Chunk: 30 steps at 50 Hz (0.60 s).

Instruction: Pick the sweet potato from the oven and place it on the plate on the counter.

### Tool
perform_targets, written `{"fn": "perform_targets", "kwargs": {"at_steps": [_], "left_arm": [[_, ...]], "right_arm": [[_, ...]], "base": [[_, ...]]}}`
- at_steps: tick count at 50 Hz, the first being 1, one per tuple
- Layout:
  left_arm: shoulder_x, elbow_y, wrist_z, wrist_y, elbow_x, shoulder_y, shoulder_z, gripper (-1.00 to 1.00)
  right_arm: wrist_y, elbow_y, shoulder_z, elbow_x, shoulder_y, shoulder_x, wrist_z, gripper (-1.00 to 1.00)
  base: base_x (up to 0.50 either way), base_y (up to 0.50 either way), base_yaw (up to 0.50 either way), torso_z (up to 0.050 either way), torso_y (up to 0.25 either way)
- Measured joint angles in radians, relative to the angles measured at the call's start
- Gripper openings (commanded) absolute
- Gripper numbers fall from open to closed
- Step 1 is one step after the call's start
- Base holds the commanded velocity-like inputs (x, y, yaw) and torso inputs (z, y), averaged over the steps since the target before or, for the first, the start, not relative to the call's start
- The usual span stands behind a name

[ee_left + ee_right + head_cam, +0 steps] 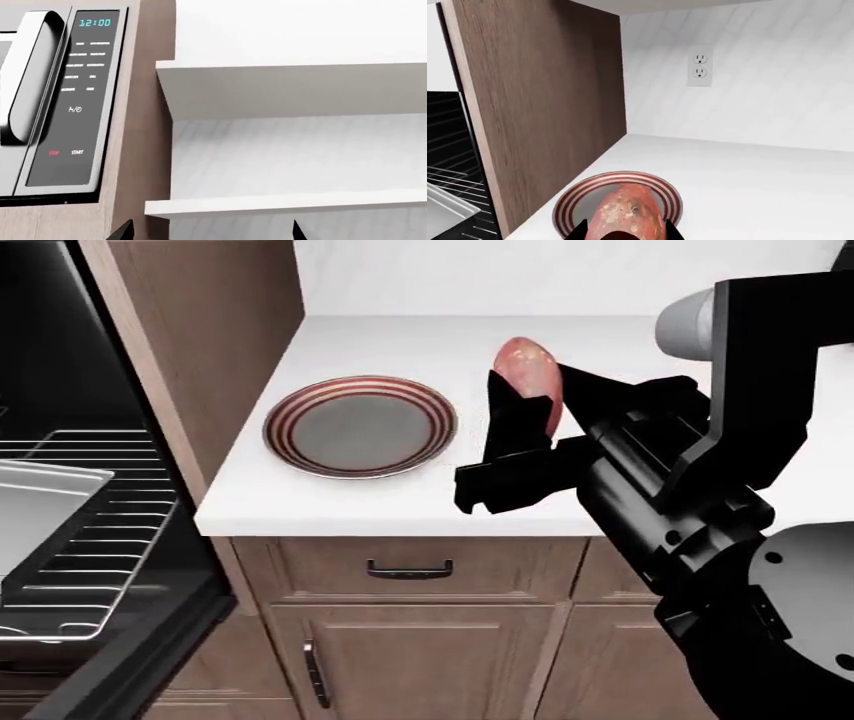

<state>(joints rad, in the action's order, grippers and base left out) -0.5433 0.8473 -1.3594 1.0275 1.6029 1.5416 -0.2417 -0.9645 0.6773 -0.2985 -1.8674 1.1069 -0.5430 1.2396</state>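
Currently the sweet potato is clamped upright in the right gripper above the counter, just beside the plate near its right edge, so if released early it could be dropped short and rolled off.

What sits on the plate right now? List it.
Nothing: the plate shows a bare grey centre. The sweet potato is in the right hand above the counter, beside the plate. In the wrist view it covers part of the plate's near rim.
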Motion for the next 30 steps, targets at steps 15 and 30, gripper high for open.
{"fn": "perform_targets", "kwargs": {"at_steps": [15, 30], "left_arm": [[-0.002, -0.001, -0.002, -0.006, 0.005, 0.009, -0.006, 1.0], [0.002, -0.002, 0.0, -0.01, -0.001, 0.011, -0.016, 1.0]], "right_arm": [[0.008, 0.001, -0.009, -0.007, 0.005, -0.004, 0.007, -1.0], [0.012, -0.002, -0.015, -0.003, 0.005, -0.01, 0.003, -1.0]], "base": [[0.0, -0.5, 0.0, 0.0, 0.0], [0.0, -0.45, 0.0, 0.0, 0.0]]}}
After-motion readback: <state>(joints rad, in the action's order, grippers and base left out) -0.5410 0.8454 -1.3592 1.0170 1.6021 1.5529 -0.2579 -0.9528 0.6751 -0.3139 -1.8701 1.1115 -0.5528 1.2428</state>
